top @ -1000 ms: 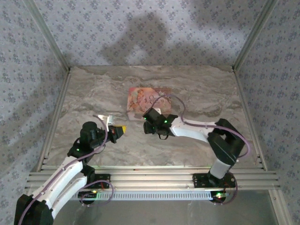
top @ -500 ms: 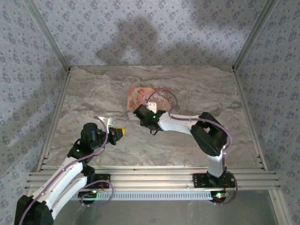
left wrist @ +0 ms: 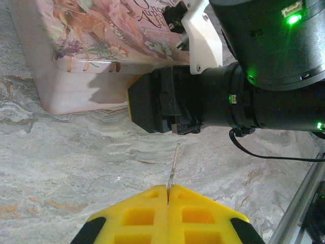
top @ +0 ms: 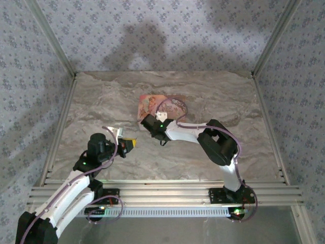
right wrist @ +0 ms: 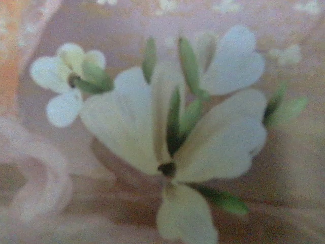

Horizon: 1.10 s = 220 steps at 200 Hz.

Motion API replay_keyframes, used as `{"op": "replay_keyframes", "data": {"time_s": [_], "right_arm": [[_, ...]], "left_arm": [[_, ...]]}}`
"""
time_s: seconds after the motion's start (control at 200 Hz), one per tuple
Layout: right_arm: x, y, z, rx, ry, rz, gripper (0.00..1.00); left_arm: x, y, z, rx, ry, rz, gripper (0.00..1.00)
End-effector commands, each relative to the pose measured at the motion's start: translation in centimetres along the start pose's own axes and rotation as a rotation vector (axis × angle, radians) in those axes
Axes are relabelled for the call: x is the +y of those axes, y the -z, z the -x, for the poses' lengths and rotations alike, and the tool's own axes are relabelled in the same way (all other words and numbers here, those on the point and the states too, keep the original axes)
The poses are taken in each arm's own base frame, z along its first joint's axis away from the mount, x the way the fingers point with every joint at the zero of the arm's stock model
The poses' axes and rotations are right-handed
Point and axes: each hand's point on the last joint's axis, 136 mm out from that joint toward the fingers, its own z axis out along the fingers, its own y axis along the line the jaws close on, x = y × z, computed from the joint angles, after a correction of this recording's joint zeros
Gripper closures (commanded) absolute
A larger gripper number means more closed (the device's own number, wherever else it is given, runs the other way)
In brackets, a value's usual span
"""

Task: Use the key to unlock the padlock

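Marble-patterned tabletop, floral-print walls, aluminium corner posts.

The left pincer has its yellow fingers pressed flat together, clamping a thin key seen edge-on. The key's blade sticks out over the marbled worktop. Just beyond its tip is the right pincer, black with a yellow pad, close against the side of a pink box printed with flowers and a fawn. How wide the right pincer's jaws stand cannot be told. Green lights glow on the black wrist behind it.
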Motion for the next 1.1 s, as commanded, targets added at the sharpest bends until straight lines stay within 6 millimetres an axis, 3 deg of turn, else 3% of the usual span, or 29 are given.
{"op": "replay_keyframes", "data": {"time_s": [0.0, 0.36, 0.51, 0.739, 0.909, 1.094], "right_arm": [[-0.4, -0.2, 1.2, -0.037, -0.013, -0.038, 0.57], [-0.3, 0.1, 2.8, -0.086, -0.01, -0.038, 0.59], [-0.2, 0.3, 3.3, -0.11, -0.01, -0.029, 0.75], [-0.1, 0.8, 3.5, -0.112, 0.024, -0.004, 0.9], [0.5, 2.6, 3.3, -0.06, 0.032, 0.105, 1.0], [0.6, 5.7, 2.9, 0.06, -0.005, 0.293, 1.0]], "left_arm": [[-0.2, 0.0, -0.6, 0.016, -0.014, -0.022, 1.0], [-0.5, 0.2, -0.5, 0.012, -0.012, -0.032, 1.0], [-0.6, 0.2, -0.5, 0.014, -0.011, -0.038, 1.0], [-0.5, 0.2, -0.8, 0.02, -0.013, -0.036, 1.0], [-0.7, 0.2, -0.4, 0.007, -0.022, -0.046, 1.0], [-1.9, -0.7, 0.9, -0.021, -0.061, -0.091, 1.0]]}}
